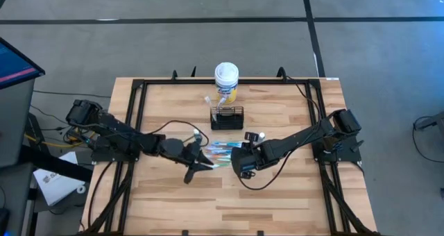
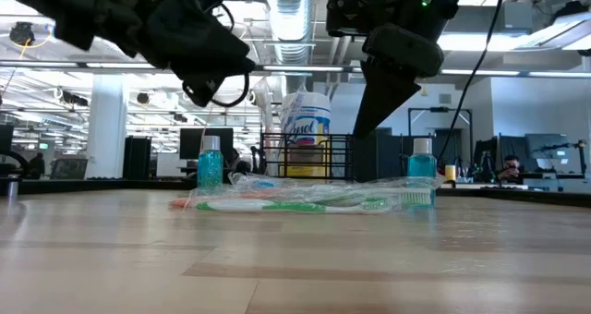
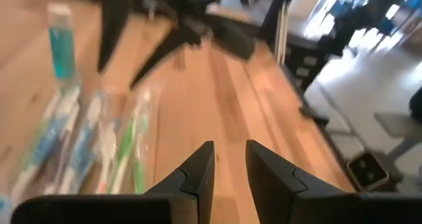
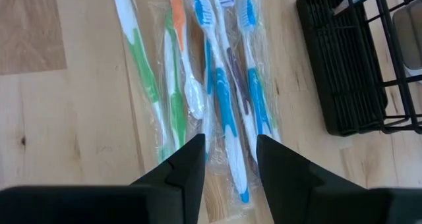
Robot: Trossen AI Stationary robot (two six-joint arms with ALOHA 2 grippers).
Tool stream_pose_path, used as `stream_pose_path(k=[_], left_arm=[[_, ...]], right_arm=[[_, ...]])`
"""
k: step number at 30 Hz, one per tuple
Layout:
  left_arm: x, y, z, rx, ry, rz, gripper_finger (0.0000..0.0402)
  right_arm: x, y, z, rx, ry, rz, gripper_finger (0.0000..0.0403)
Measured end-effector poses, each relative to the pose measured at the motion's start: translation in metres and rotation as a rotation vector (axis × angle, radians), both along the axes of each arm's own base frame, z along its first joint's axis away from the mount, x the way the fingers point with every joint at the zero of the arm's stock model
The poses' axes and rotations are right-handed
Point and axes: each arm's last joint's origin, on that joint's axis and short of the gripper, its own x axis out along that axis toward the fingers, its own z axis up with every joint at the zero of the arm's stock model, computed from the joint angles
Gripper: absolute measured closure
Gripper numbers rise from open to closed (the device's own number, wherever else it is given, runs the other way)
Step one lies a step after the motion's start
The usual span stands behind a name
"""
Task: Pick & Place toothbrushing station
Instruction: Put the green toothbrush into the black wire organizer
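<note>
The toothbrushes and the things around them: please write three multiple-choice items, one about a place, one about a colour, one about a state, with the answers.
1. Where does the black wire caddy stand?
A. Right in front of the yellow canister
B. At the table's left edge
C. Under the right arm

2. What colour is the small bottle's liquid?
A. Red
B. Teal
C. Yellow

3. In what state is the right end effector?
A. Shut on a toothbrush
B. Open above the toothbrushes
C. Inside the caddy

Answers: 1 A, the high view shows the caddy just before the canister. 2 B, the low view shows teal liquid. 3 B, the right wrist view shows parted fingers gripping nothing.
</note>
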Motion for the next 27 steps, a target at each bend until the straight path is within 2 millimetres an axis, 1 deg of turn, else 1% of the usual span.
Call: stream_pose_path(k=[4,9,12,15,19,22,27], left_arm=[[0.002,-0.012,0.004,0.036,0.109,0.017,0.0321],[0.002,-0.02,0.008,0.068,0.148,0.034,0.0321],[0.002,-0.02,0.008,0.096,0.176,0.06,0.0321],[0.002,-0.02,0.009,0.099,0.17,0.07,0.0321],[0.003,-0.02,0.009,0.097,0.166,0.07,0.0321],[0.003,-0.02,0.009,0.096,0.166,0.069,0.0321],[0.002,-0.022,0.009,0.096,0.162,0.063,0.0321]], right_arm=[[0.0,0.0,0.0,0.0,0.0,0.0,0.0276],[0.0,0.0,0.0,0.0,0.0,0.0,0.0276],[0.0,0.0,0.0,0.002,0.001,0.0,0.0276],[0.001,0.002,0.0,0.051,0.009,0.022,0.0276],[0.005,0.006,0.001,0.118,-0.011,0.098,0.0276],[0.007,0.007,0.001,0.128,-0.011,0.148,0.0276],[0.001,0.005,-0.001,0.14,0.051,0.12,0.0276]])
